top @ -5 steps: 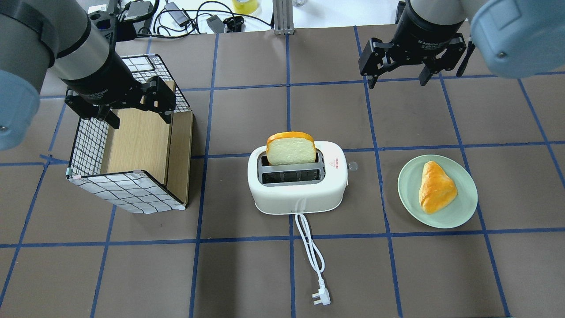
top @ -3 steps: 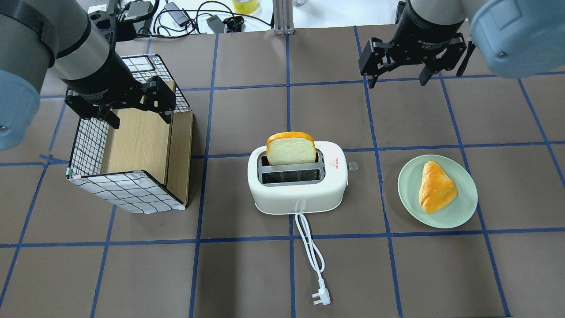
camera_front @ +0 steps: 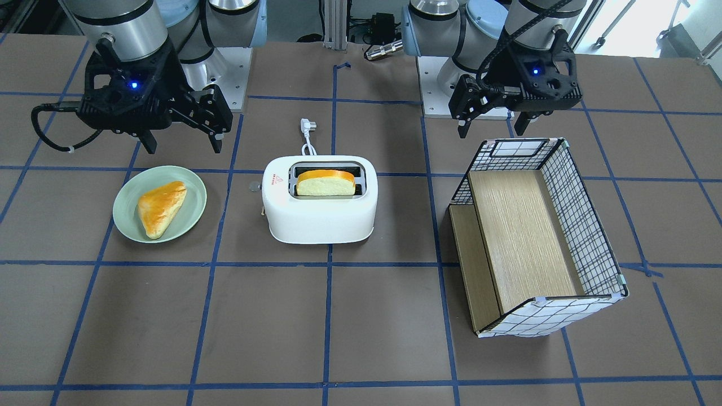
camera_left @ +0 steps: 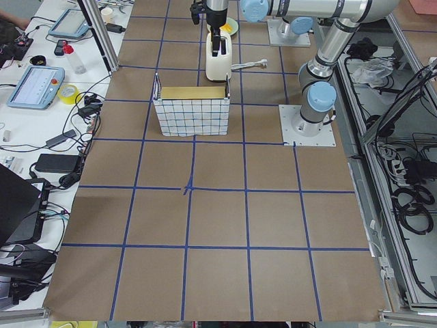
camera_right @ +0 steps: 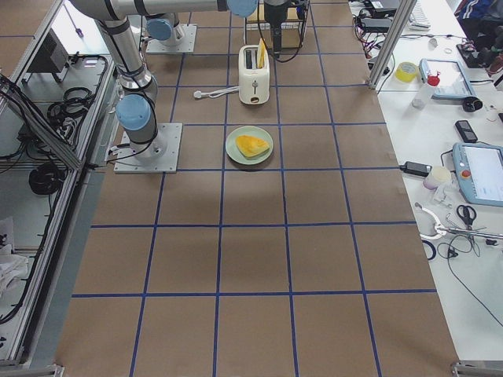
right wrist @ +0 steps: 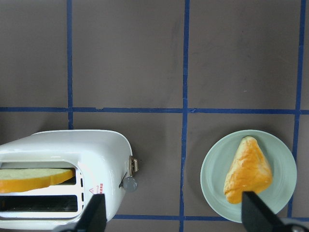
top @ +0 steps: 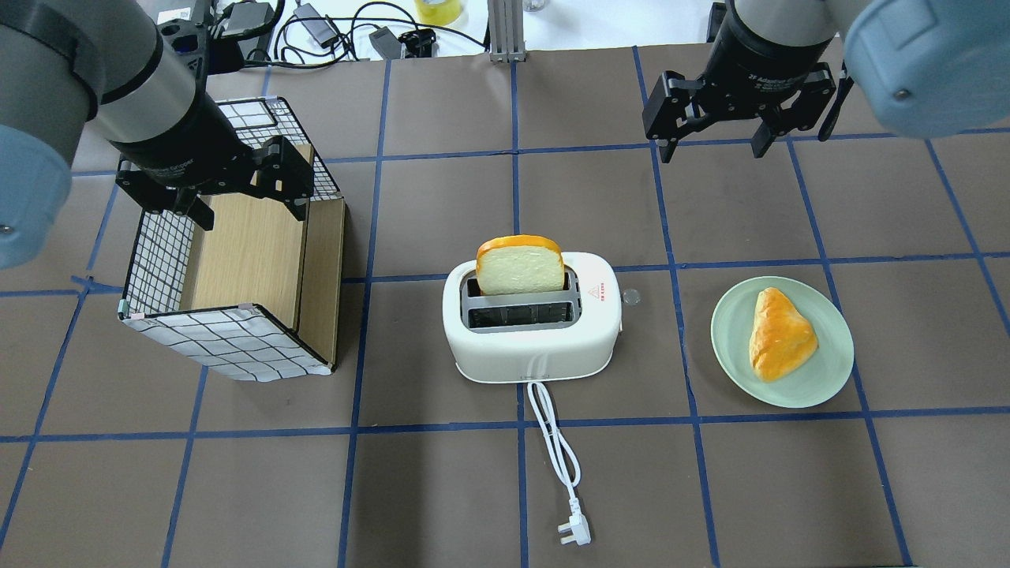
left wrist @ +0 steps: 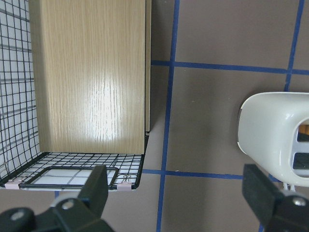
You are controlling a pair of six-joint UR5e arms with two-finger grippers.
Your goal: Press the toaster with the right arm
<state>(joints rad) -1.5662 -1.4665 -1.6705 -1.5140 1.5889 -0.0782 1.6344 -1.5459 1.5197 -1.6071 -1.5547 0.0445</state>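
High off the toaster (top: 536, 347), lever (top: 631, 297) side, the right claw (top: 714, 150) hangs spread apart; misaimed, it could shove the toaster.

toaster (top: 530, 347): glossy white plastic | box (top: 245, 252): wood-grain panels, wire grid | table (top: 442, 489): matt brown

Silver tubes (camera_front: 121, 22), light-blue joint caps (top: 907, 71); black, blue-lit left gripper (camera_front: 489, 127) and right gripper (camera_front: 183, 142); white-tied black cable loop (camera_front: 34, 121).
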